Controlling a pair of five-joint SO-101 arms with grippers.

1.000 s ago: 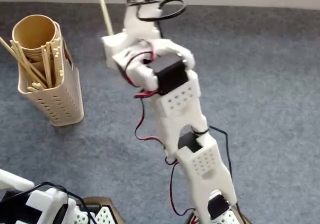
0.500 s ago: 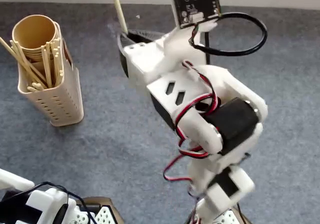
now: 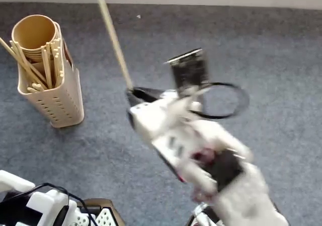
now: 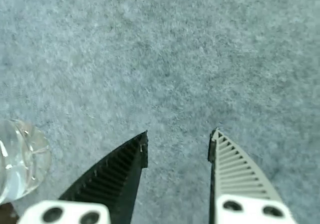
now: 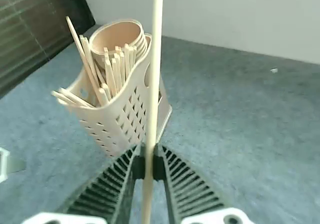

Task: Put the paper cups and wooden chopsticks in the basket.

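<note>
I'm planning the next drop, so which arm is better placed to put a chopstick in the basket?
Right, likely. The right gripper is shut on a chopstick, facing the basket; the left gripper is open over carpet, holding nothing.

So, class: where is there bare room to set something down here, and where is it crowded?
Bare carpet lies between the basket and the right gripper holding a chopstick, and across the far right side. Crowded: the basket itself, packed with cups and chopsticks.

Cream hole-dotted basket (image 3: pixel 60 105), tan cups (image 3: pixel 32 32), pale chopstick (image 3: pixel 114 40), grey carpet (image 3: pixel 261 40), arm (image 3: pixel 186 135) seemingly white.
</note>
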